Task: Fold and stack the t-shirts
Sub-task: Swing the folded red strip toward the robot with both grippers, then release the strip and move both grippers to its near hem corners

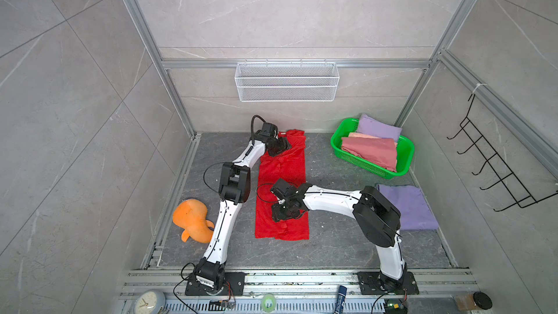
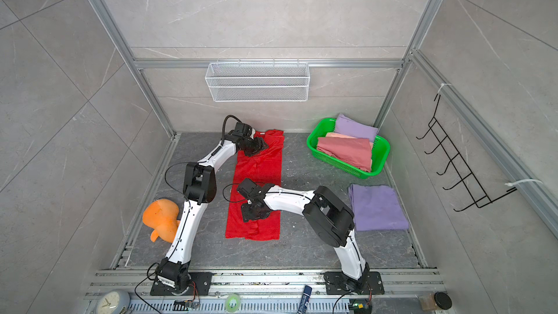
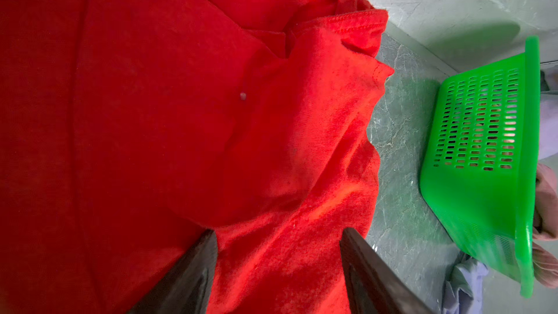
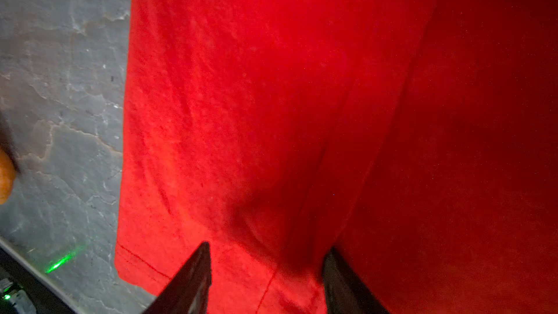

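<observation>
Red t-shirt (image 1: 283, 170): long strip, ctr of table (image 1: 332, 246). L gripper (image 3: 279, 231) at collar end, R gripper (image 4: 268, 246) nr hem; both jaws apart over cloth, nothing pinched. Likely positioned for end-to-end fold.

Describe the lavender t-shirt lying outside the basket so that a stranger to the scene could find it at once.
Start at the green basket in the far right corner of the grey table. Just in front of it, along the right edge, a folded lavender t-shirt lies flat on the tabletop. Unlike the other lavender t-shirt, it is outside the basket.
</observation>
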You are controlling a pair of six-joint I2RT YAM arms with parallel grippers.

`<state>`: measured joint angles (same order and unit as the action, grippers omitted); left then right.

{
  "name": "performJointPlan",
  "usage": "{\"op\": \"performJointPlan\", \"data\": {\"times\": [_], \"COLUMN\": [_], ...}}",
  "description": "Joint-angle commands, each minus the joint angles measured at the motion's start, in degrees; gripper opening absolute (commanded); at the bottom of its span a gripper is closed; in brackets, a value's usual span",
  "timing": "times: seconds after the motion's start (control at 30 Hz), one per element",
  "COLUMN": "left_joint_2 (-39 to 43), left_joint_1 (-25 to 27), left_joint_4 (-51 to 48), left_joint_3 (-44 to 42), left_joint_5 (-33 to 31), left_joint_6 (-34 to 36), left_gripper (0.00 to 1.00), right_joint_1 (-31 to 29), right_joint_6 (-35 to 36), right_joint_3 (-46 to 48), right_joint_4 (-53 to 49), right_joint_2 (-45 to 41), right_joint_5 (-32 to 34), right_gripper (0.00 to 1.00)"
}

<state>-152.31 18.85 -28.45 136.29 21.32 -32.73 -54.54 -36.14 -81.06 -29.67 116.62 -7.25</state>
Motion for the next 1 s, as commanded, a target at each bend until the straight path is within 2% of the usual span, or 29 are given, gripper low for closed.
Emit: {"op": "performJointPlan", "data": {"times": [0.0,0.17,0.27,0.37,0.5,0.63,0.73,0.87,0.97], "left_joint_2": [-0.4,5.6,13.8,24.4,36.8,51.4,60.9,72.5,78.1], "left_joint_1": [-1.2,-1.5,-1.8,-2.0,-1.9,-1.9,-1.8,-1.6,-0.9], "left_joint_4": [-4.5,-1.4,0.0,-1.0,-8.6,-12.5,-16.3,-18.7,-18.7], "left_joint_3": [0.8,-1.0,-7.8,-18.4,-34.2,-54.6,-66.8,-80.1,-86.7], "left_joint_5": [-0.7,3.2,2.7,0.8,-4.7,-9.0,-8.2,-6.4,-4.2], "left_joint_6": [3.2,2.8,3.1,3.3,2.0,-2.6,-6.2,-11.5,-14.5], "left_gripper": [0.69,0.69,0.69,0.7,0.69,0.69,0.69,0.67,0.65], "right_joint_1": [0.5,0.4,1.2,2.8,5.8,7.6,7.6,7.6,7.6], "right_joint_6": [2.2,4.2,2.7,-1.2,-8.0,-13.1,-16.9,-19.8,-21.1], "right_joint_3": [1.9,1.5,5.1,10.2,17.3,24.0,29.4,33.9,36.2], "right_joint_4": [-6.1,-7.6,-5.5,-3.7,-5.2,-3.7,-0.7,-0.9,-0.6], "right_joint_2": [-2.2,-10.2,-17.4,-23.3,-28.8,-34.6,-37.8,-39.8,-40.6], "right_joint_5": [2.1,3.3,3.3,1.3,-1.8,-9.4,-14.0,-15.0,-15.3], "right_gripper": [0.6,0.61,0.62,0.63,0.62,0.62,0.63,0.63,0.63]}}
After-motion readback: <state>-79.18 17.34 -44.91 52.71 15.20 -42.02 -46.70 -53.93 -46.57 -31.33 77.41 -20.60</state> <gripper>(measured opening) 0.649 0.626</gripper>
